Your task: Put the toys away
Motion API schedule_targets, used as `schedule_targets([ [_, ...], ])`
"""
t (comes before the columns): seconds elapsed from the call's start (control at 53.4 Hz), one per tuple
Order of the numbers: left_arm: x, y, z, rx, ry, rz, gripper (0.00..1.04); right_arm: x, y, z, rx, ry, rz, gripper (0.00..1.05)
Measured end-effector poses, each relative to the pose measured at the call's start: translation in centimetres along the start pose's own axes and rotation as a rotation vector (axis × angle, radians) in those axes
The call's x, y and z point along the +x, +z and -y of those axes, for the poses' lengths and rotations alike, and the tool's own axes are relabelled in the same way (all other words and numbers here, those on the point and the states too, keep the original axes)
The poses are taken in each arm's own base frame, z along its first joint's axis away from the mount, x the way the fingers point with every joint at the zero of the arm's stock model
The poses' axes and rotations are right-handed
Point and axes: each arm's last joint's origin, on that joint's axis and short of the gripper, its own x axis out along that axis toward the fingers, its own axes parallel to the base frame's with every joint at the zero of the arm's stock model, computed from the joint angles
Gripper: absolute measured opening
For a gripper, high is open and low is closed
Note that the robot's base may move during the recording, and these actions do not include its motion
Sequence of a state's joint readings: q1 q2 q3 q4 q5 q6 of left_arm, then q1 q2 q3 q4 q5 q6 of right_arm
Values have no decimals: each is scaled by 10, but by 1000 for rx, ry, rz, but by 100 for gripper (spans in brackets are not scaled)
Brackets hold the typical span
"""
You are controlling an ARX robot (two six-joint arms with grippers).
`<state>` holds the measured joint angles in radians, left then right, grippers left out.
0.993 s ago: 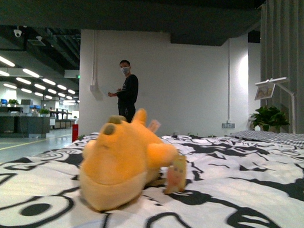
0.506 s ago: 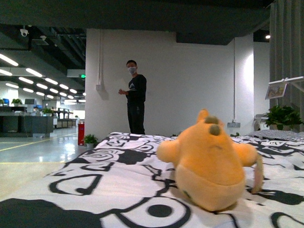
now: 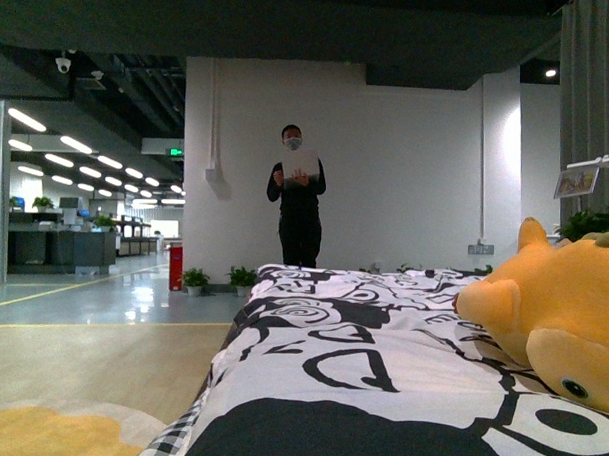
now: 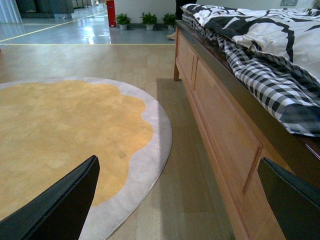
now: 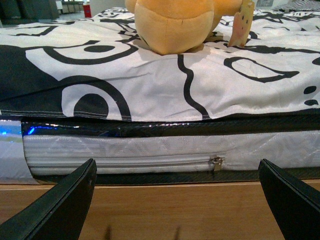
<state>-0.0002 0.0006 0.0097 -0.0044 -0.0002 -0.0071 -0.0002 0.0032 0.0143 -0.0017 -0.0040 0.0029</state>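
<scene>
The plush toy [image 5: 172,27] looks soft, light and squashy; pinching its rounded body should hold best. Both arms' jaws stand released, holding nothing.

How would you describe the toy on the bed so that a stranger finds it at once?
Find the wide wooden bed under a white cover with bold black swirls. On top of it, at the front view's right edge, lies a rounded plush animal. Its plain, fuzzy orange-yellow body sets it apart from the black-and-white print.
</scene>
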Motion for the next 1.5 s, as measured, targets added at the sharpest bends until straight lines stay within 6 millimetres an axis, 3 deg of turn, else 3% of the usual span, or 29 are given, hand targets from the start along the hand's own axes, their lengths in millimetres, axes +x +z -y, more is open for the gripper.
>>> schedule_targets([
  [0.075, 0, 0, 0, 0, 1, 0, 98, 0, 0, 0, 0, 1, 0, 98],
  [0.187, 0, 0, 0, 0, 1, 0, 98, 2, 1, 2, 151, -216, 20, 98],
  [0.262, 0, 0, 0, 0, 0, 0, 98, 5, 6, 1, 200, -233, 17, 98],
  [0.6, 0, 0, 0, 0, 0, 0, 98, 27, 69, -12, 233, -120, 153, 98],
  [0.806, 0, 0, 0, 0, 0, 0, 98, 60, 98, -32, 174, -12, 201, 98],
  [1.031, 0, 0, 0, 0, 0, 0, 98, 113, 102, -42, 101, 0, 206, 98],
  [1.312, 0, 0, 0, 0, 0, 0, 98, 168, 102, -26, 11, -55, 205, 98],
  [1.499, 0, 0, 0, 0, 0, 0, 98, 186, 118, -7, -11, -93, 238, 98],
])
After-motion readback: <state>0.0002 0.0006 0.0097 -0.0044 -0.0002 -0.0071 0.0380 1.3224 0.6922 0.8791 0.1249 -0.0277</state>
